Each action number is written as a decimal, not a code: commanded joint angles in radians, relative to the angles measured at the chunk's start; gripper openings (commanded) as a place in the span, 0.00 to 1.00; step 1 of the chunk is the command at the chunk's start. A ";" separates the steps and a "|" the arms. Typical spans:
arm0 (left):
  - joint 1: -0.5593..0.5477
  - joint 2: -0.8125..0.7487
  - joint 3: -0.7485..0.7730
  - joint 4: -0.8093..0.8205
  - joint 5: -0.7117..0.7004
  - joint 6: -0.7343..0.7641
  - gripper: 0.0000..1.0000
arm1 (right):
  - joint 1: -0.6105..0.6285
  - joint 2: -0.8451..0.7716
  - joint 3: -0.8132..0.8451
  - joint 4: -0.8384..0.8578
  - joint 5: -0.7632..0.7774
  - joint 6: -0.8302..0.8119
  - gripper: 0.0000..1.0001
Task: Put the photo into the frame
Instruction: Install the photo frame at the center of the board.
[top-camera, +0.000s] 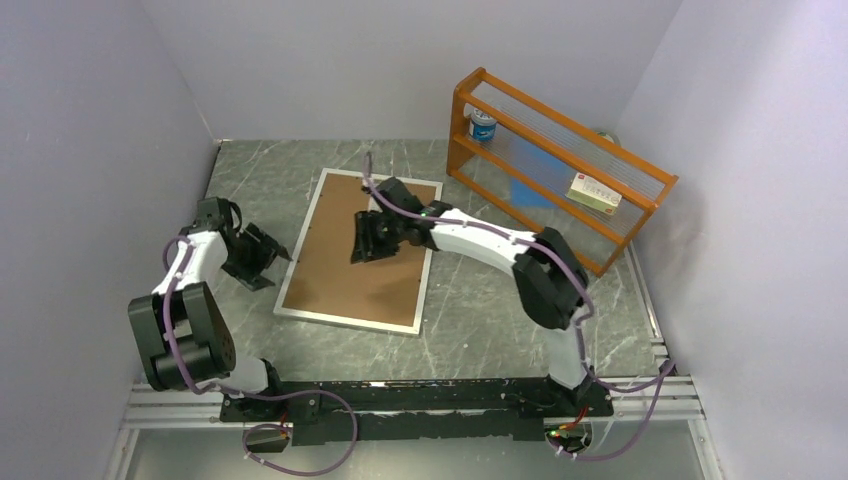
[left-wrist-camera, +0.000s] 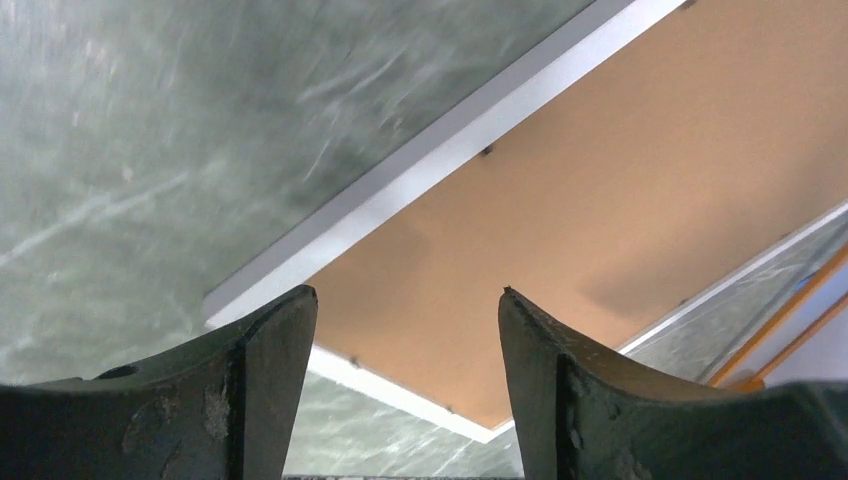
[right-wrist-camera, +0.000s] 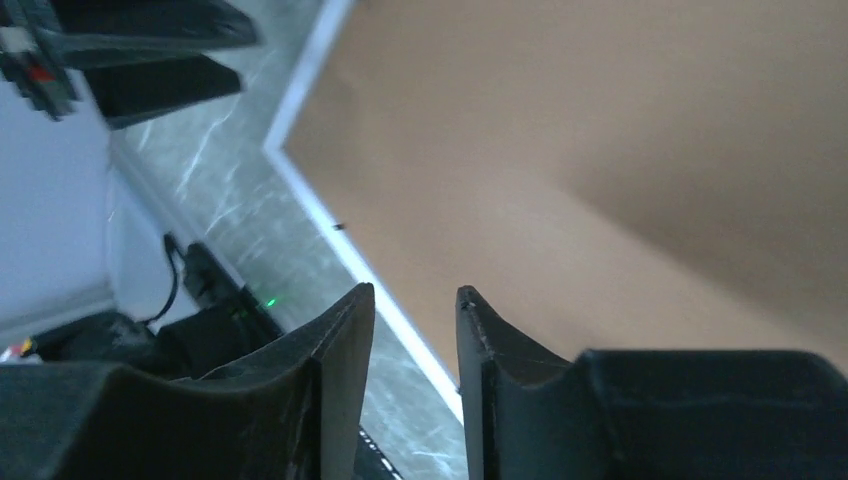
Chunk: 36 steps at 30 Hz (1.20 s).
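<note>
The frame (top-camera: 346, 321) lay flat on the table (top-camera: 480, 300) at the centre of the top view, its white border running round a brown backing board (top-camera: 340, 270) that filled the opening. The photo was not visible in any view; whether it lay beneath the board could not be told. The right gripper (top-camera: 358, 252) hung over the upper middle of the board. In its wrist view the right gripper (right-wrist-camera: 415, 290) showed a narrow gap between its fingers with nothing in it, above the board near the border (right-wrist-camera: 325, 225). The left gripper (top-camera: 272, 268) stood just off the frame's left edge in the top view. In its wrist view the left gripper (left-wrist-camera: 408, 292) was spread wide and empty, looking across the frame's corner (left-wrist-camera: 400, 180) and the board (left-wrist-camera: 600, 200). Judgement: the step in hand appeared to be seating or pressing the backing into the frame, late in the task, though this rested on the photo being underneath. The next move would call for both grippers at the frame's near-left corner, the left closing on it, then a check of the small tabs along the inner edge.
</note>
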 joint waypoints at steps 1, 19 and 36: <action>-0.002 -0.080 -0.090 -0.068 0.010 -0.039 0.71 | 0.054 0.145 0.123 0.070 -0.267 -0.051 0.37; -0.002 -0.169 -0.307 -0.065 -0.014 -0.099 0.40 | 0.148 0.404 0.228 0.404 -0.591 0.106 0.35; -0.002 -0.087 -0.345 -0.007 -0.044 -0.120 0.35 | 0.148 0.509 0.333 0.270 -0.520 0.064 0.29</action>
